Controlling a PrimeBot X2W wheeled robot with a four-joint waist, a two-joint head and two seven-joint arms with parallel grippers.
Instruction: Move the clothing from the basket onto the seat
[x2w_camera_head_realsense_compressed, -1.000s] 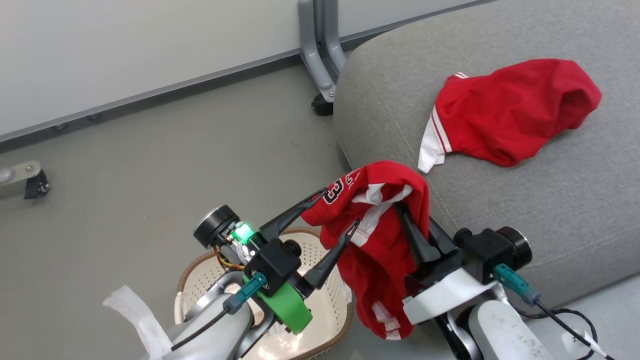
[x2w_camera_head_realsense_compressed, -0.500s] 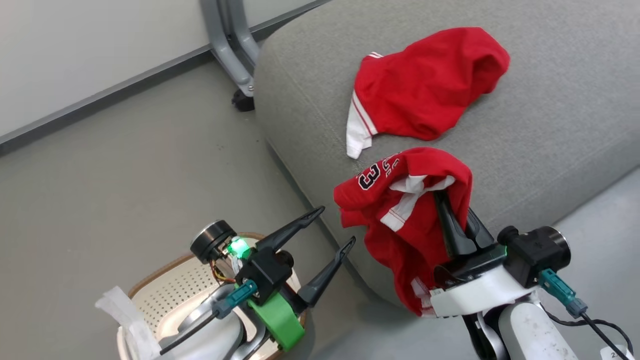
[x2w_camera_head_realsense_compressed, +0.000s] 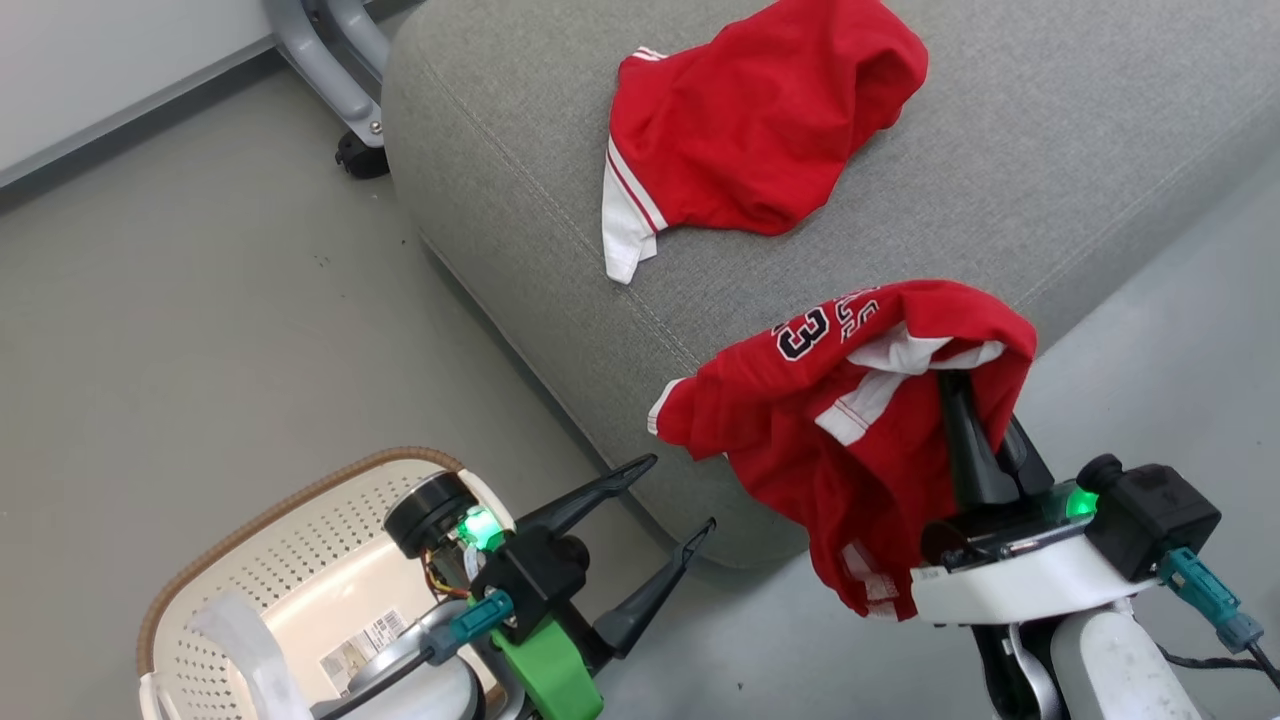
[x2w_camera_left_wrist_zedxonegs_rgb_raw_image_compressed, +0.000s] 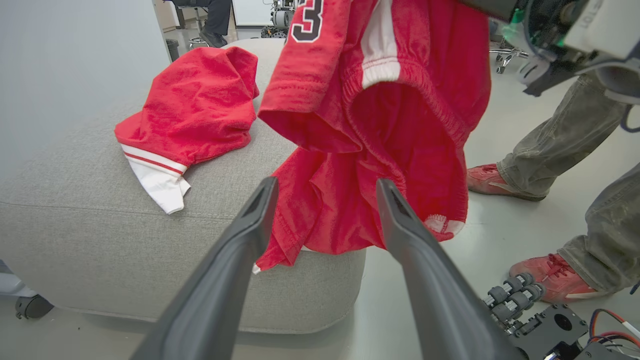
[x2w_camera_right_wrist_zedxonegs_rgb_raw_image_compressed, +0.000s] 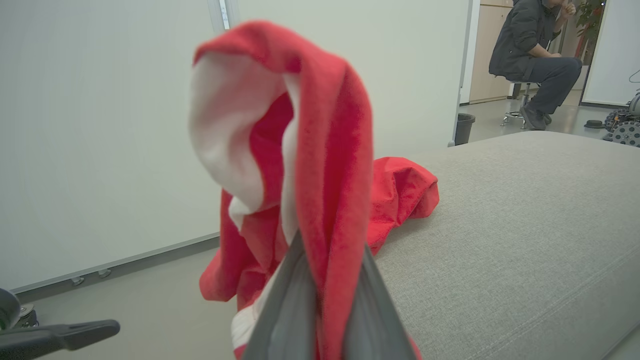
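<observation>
One red garment with white trim (x2w_camera_head_realsense_compressed: 755, 130) (x2w_camera_left_wrist_zedxonegs_rgb_raw_image_compressed: 192, 107) (x2w_camera_right_wrist_zedxonegs_rgb_raw_image_compressed: 400, 195) lies crumpled on the grey seat (x2w_camera_head_realsense_compressed: 1050, 170) (x2w_camera_left_wrist_zedxonegs_rgb_raw_image_compressed: 100, 240) (x2w_camera_right_wrist_zedxonegs_rgb_raw_image_compressed: 525, 225). A second red garment, numbered 23 (x2w_camera_head_realsense_compressed: 850, 410) (x2w_camera_left_wrist_zedxonegs_rgb_raw_image_compressed: 380, 125) (x2w_camera_right_wrist_zedxonegs_rgb_raw_image_compressed: 310, 165), hangs over the seat's near edge, and my right gripper (x2w_camera_head_realsense_compressed: 975, 400) (x2w_camera_right_wrist_zedxonegs_rgb_raw_image_compressed: 325, 250) is shut on it. The left gripper (x2w_camera_head_realsense_compressed: 680, 495) (x2w_camera_left_wrist_zedxonegs_rgb_raw_image_compressed: 325, 187) stands open with nothing in it, above the floor between basket and seat. In the lower left the cream basket (x2w_camera_head_realsense_compressed: 260, 560) sits on the floor, its labelled base bare, partly hidden by my left arm.
A grey metal leg on a caster (x2w_camera_head_realsense_compressed: 345, 75) stands by the seat's far corner. A person's legs and red shoes (x2w_camera_left_wrist_zedxonegs_rgb_raw_image_compressed: 550, 160) are on the floor beyond the seat's end. Another person sits on a stool (x2w_camera_right_wrist_zedxonegs_rgb_raw_image_compressed: 535, 55) far off.
The head camera has swung right, shifting the whole picture left. My right gripper has carried the numbered garment away from the basket, over the seat's edge. The left gripper has stayed open.
</observation>
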